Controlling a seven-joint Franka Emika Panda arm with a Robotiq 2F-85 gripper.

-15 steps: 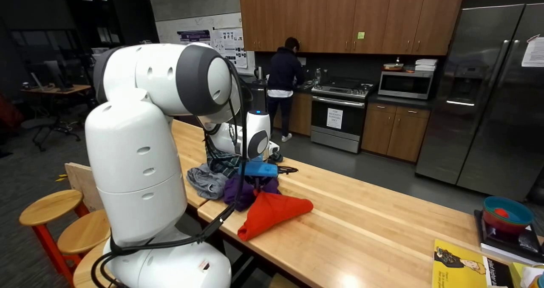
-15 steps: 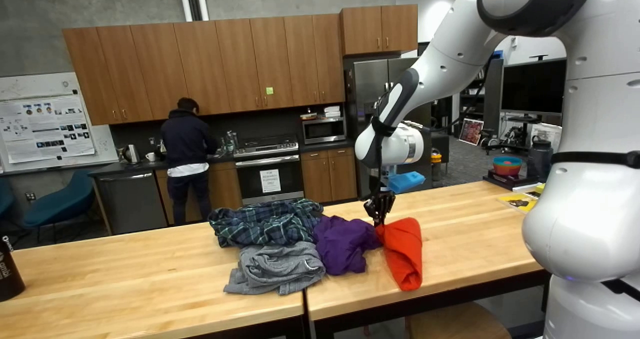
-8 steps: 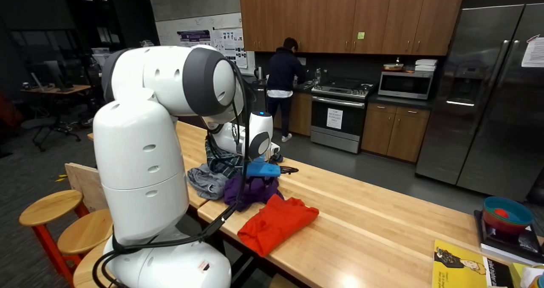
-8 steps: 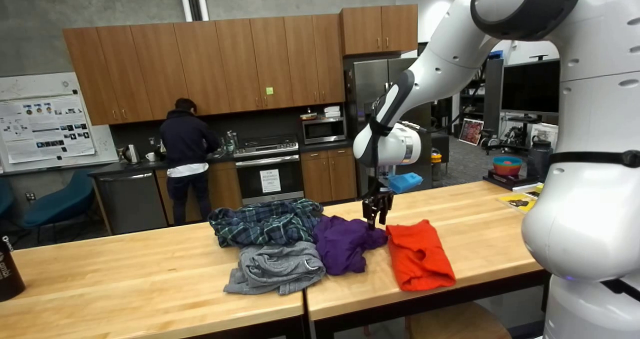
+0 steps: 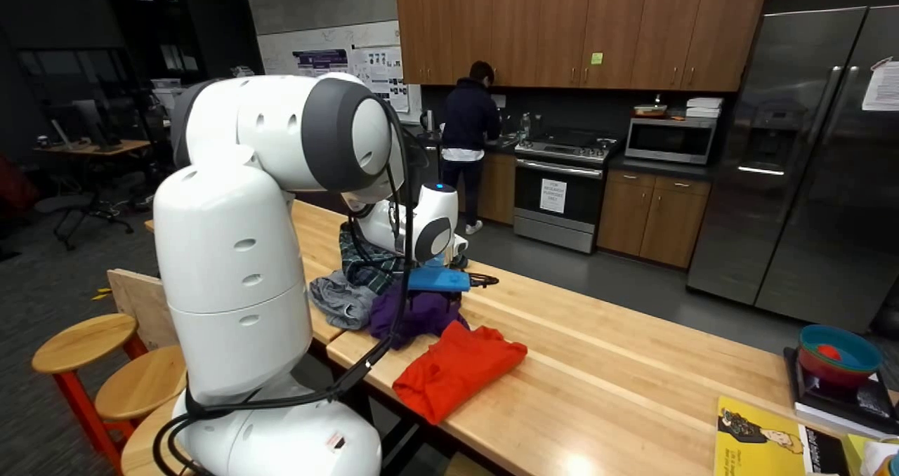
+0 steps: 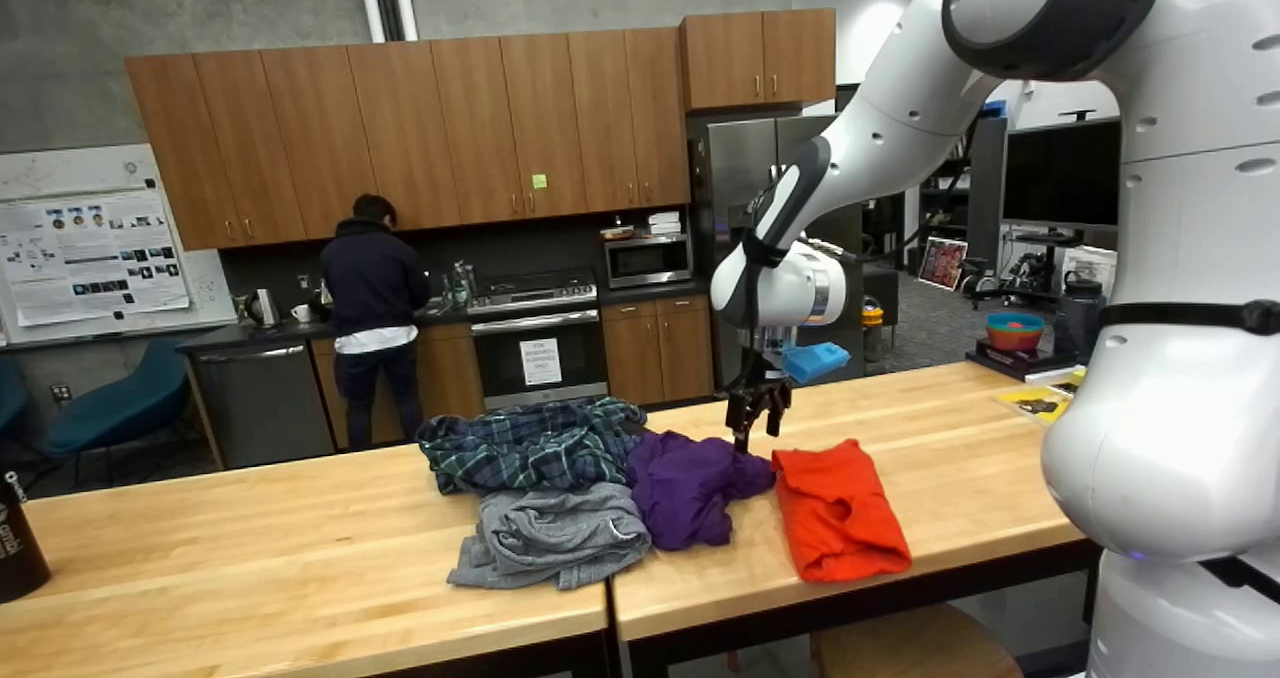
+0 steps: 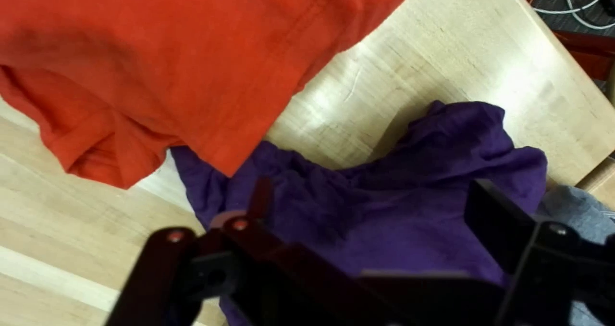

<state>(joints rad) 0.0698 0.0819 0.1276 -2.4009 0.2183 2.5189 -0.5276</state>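
The gripper (image 6: 757,436) stands over the tabletop (image 6: 300,558), its two fingers (image 7: 499,225) spread wide and nothing gripped between them. Directly below the gap lies the purple cloth (image 7: 384,220); whether a fingertip touches it cannot be told. To one side of the gripper, just beside the purple cloth, lies the red cloth (image 6: 850,538), one corner overlapping the purple edge in the wrist view. On the gripper's opposite side, past the purple cloth, the grey cloth (image 6: 560,538) and the green plaid cloth (image 6: 535,446) lie heaped against each other.

Step in hand, as judged from the empty fingers: handling of the cloths, between grips. Leaving this position appears to call for a straight lift clear of the purple folds; gripping here would call for a lower approach and closure on a raised fold.

Counts: one gripper; four cloths, one of each colour or pattern; one person (image 6: 375,283), back turned, well beyond the gripper; one stack of bowls (image 6: 1013,338), well apart from it.
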